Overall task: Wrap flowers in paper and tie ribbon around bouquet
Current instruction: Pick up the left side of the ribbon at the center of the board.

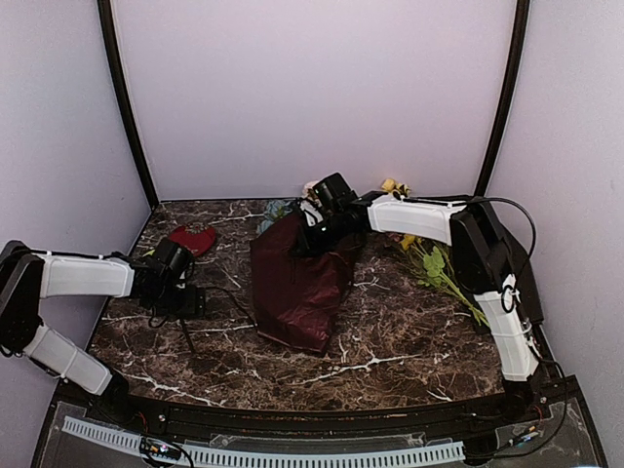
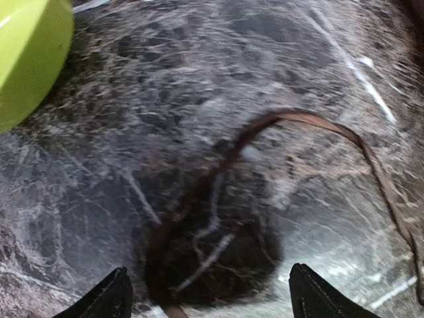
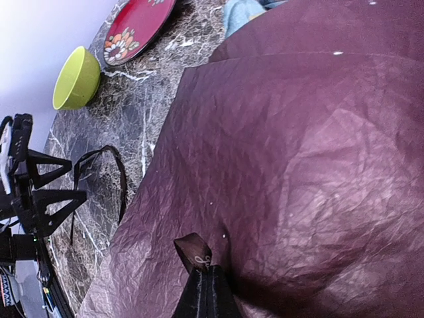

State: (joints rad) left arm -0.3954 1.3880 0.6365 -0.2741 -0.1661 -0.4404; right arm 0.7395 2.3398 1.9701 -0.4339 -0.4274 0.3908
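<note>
Left tool [image 2: 211, 286] stands apart over the ribbon [image 2: 298, 118] on the table [image 2: 199, 59], nine o'clock of the paper [image 3: 298, 165]; right tool [image 3: 209, 291] (fingers pressed together) pinches a fold in the paper's upper middle.

There is one marble table [image 1: 390, 341]. Two robot arms stand at its near edge, a left arm [image 1: 83, 276] and a right arm [image 1: 419, 219]. On the table are:

- one sheet of burgundy paper [image 1: 297, 283]
- one thin dark ribbon [image 2: 301, 116]
- one red plate [image 3: 136, 26]
- one green bowl [image 3: 76, 79]
- one bunch of yellow-flowered stems [image 1: 434, 263]
- one blue blossom cluster [image 1: 276, 210], peeking from the paper

Any flowers hidden inside the paper cannot be counted.
</note>
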